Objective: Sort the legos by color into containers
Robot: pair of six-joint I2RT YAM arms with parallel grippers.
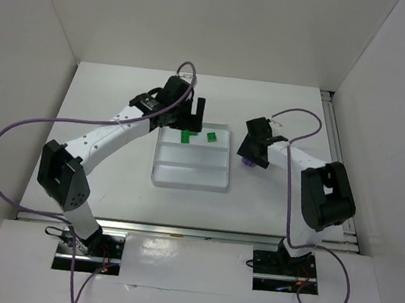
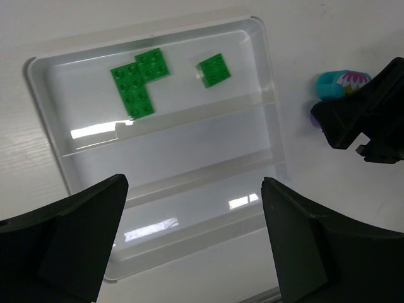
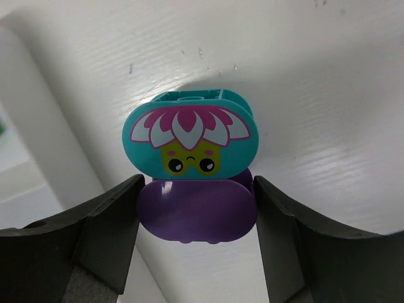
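Holding the left gripper (image 1: 186,112) spread wide and pinching nothing, hanging it over the far edge of the tray (image 1: 188,178). Seeing green bricks (image 1: 187,136) lying inside the tray's far compartment, grouped by colour as the sorting asks. Moving the right gripper (image 1: 254,155) low, just beside the tray's right wall, where the odd-coloured piece is being lifted.

Looking down between the left fingers (image 2: 76,240): viewing two green bricks (image 2: 136,82) touching each other and a third (image 2: 213,69) near them, all beyond the tray's dividing ridge (image 2: 189,117). Finding nothing in the near compartment (image 2: 189,158), likely being saved for the other colour. Glimpsing the teal flower-faced piece (image 2: 338,85) outside the tray's right wall.

Peering past the right gripper (image 3: 196,211): pressing its fingers (image 3: 107,233) against both sides of a purple rounded piece (image 3: 196,218), apparently pinching it. Showing the teal flower-faced piece (image 3: 189,142) touching that purple piece; being unable to tell whether the two are joined. Lifting both off the table (image 3: 315,95), right of the tray.
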